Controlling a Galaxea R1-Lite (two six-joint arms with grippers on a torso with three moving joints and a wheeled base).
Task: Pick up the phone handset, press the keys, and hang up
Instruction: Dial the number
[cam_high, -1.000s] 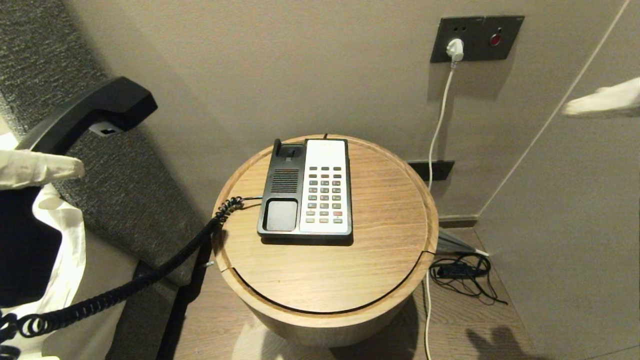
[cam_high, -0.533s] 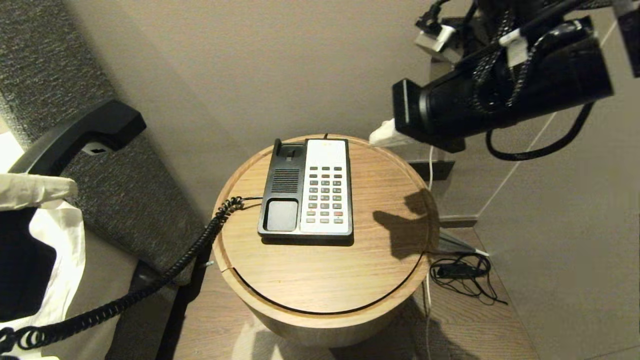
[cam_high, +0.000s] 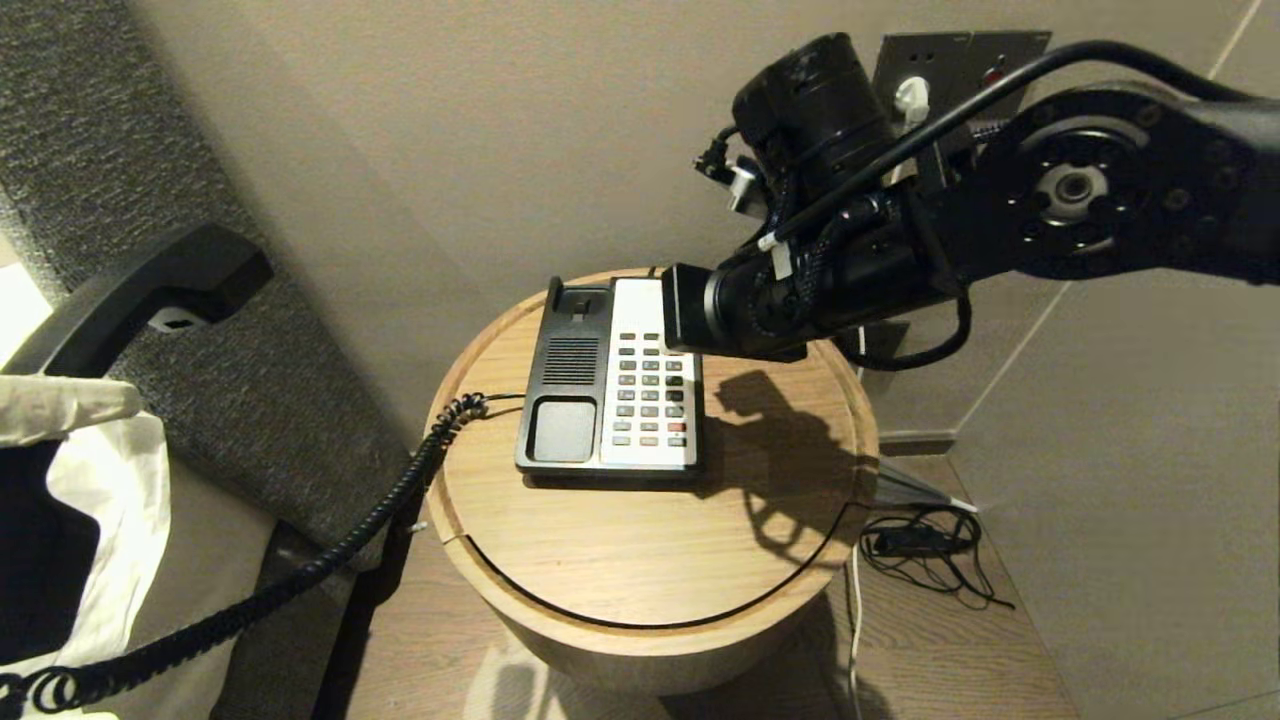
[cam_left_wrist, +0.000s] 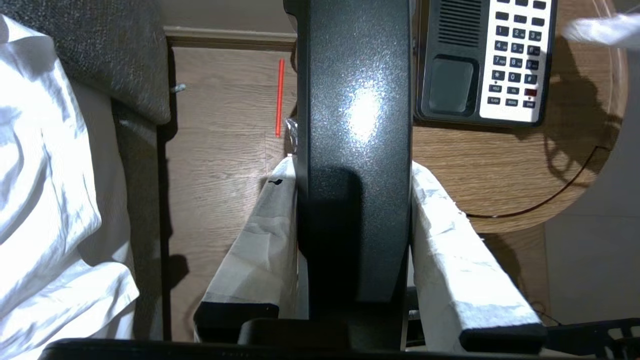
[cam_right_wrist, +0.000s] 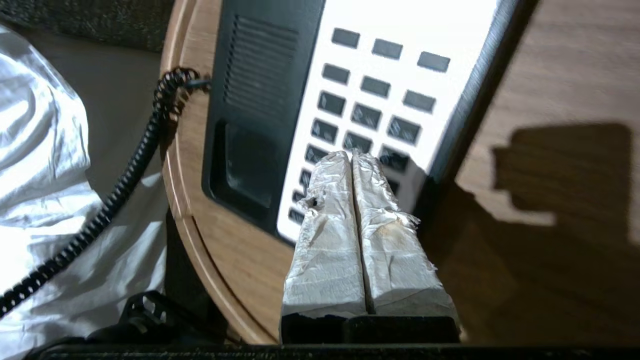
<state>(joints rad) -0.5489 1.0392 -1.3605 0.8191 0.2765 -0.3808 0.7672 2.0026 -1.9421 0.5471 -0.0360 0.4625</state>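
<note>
The black and white phone base (cam_high: 608, 385) sits on the round wooden table (cam_high: 640, 560). My left gripper (cam_left_wrist: 352, 170) is shut on the black handset (cam_high: 130, 300) and holds it lifted off to the left of the table. Its coiled cord (cam_high: 300, 570) hangs down to the base. My right arm (cam_high: 800, 280) reaches over the phone from the right. My right gripper (cam_right_wrist: 352, 156) is shut, its white-wrapped fingertips together just above the lower rows of the keypad (cam_right_wrist: 370, 100). I cannot tell whether they touch a key.
A wall socket with a white plug (cam_high: 910, 98) is behind the table, and its cable runs down to the floor beside a tangle of wires. Grey upholstery (cam_high: 150, 150) and white cloth (cam_high: 110, 520) are at the left.
My right arm has swung in from the upper right and down over the keypad. My left gripper with the handset has dropped slightly.
</note>
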